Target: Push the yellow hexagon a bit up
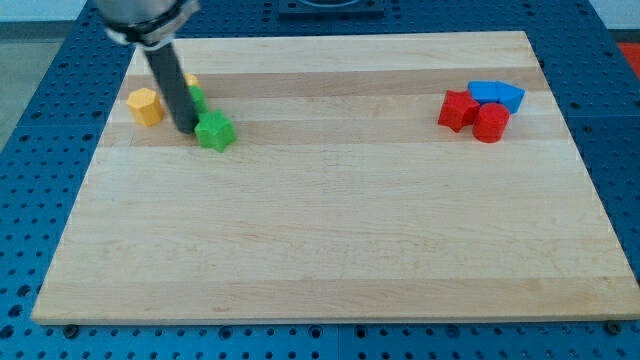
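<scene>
The yellow hexagon (146,105) lies near the board's upper left edge. My rod comes down from the view's top left; my tip (186,131) rests on the board just right of and slightly below the hexagon, with a small gap between them. A green star-shaped block (214,131) sits right beside my tip on its right. Another green block (196,98) and a bit of a yellow block (190,80) peek out from behind the rod.
A red star-shaped block (458,110), a red cylinder (490,122) and a blue block (496,94) cluster at the upper right. The wooden board (330,230) lies on a blue perforated table.
</scene>
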Robot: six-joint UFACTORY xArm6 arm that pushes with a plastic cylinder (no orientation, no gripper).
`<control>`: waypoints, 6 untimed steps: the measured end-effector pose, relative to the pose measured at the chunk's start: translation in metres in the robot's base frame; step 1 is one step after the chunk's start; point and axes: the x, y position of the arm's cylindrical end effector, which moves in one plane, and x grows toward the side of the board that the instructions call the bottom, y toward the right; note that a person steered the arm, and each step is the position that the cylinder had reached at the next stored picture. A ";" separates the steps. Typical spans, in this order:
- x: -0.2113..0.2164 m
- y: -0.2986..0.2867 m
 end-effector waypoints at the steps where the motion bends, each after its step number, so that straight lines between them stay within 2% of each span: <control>1: 0.000 0.003; 2: 0.000 0.003; 4: 0.009 -0.053; 6: -0.052 -0.058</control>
